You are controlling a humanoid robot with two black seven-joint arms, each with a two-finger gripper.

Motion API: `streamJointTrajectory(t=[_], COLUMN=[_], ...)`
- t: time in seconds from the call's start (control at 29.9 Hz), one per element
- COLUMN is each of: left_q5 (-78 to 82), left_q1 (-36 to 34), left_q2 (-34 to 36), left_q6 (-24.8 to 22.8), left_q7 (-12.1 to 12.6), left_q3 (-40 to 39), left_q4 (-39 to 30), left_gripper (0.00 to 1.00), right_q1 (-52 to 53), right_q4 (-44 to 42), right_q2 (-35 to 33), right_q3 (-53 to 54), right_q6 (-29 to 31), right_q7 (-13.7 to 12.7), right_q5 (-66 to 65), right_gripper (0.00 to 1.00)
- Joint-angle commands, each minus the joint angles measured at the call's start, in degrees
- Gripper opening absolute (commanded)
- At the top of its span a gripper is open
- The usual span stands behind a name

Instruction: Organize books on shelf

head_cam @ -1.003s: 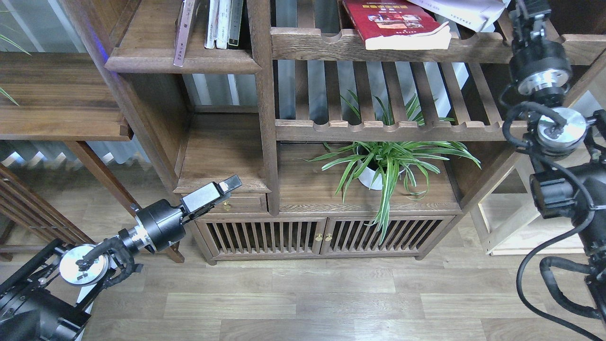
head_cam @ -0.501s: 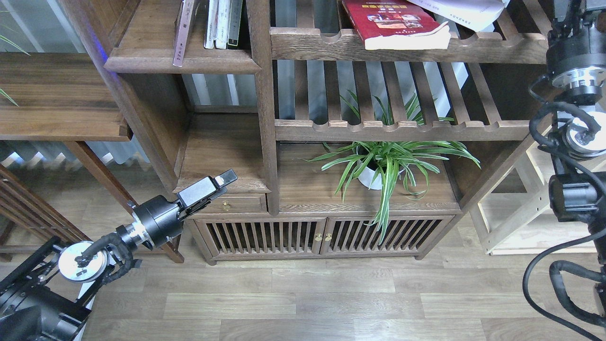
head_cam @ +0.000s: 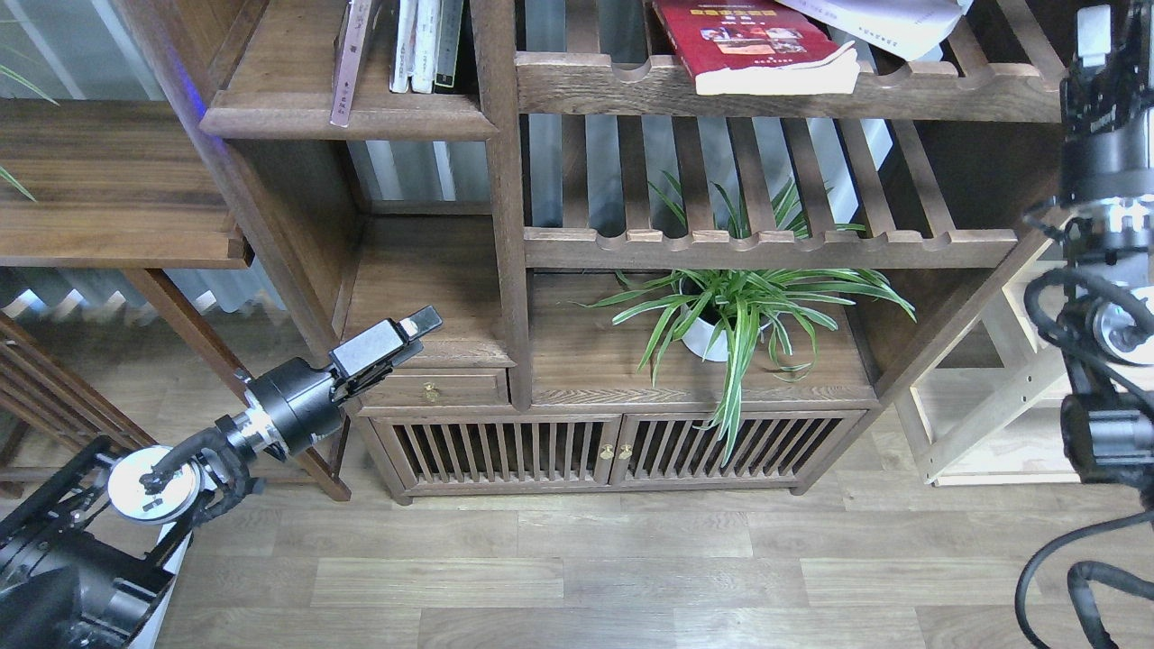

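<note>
The red book (head_cam: 755, 41) lies flat on the upper slatted shelf (head_cam: 902, 90), its page edge overhanging the scalloped front rail. The white book (head_cam: 888, 22) lies just behind and to its right, partly cut by the top edge. The maroon book (head_cam: 350, 59) stands leaning on the shelf (head_cam: 361, 117) at upper left, with thin pale books (head_cam: 422, 45) upright just beside it. The left gripper (head_cam: 422, 322) hangs low in front of the small drawer (head_cam: 433, 389), holding nothing, jaws drawn close together. The right gripper (head_cam: 1095, 36) stands high at the right edge, near the slatted shelf's end; whether its jaws are wide or narrow I cannot tell. A potted plant (head_cam: 730, 306) sits on the cabinet top
</note>
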Motion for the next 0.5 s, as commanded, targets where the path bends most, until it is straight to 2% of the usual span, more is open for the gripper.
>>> streamJointTrajectory(t=[0.0, 0.23, 0.47], left_q5=[-0.2, -0.2, -0.2], left_q1=[-0.9, -2.5, -3.5], left_q2=[-0.4, -1.6, -1.8], left_q6=[0.0, 0.0, 0.0], left_q7=[0.0, 0.0, 0.0], left_q3=[0.0, 0.0, 0.0], left_q4=[1.2, 3.7, 5.4], left_gripper=[0.98, 0.98, 0.98], right_q1=[-2.6, -7.7, -12.3], right_q4=[1.8, 5.6, 9.8], right_q2=[0.1, 0.0, 0.6], right_q3=[0.5, 0.2, -0.5], right_q6=[0.0, 0.0, 0.0], right_q7=[-0.1, -0.3, -1.7], right_q5=[0.3, 0.2, 0.1], right_gripper=[0.99, 0.99, 0.99])
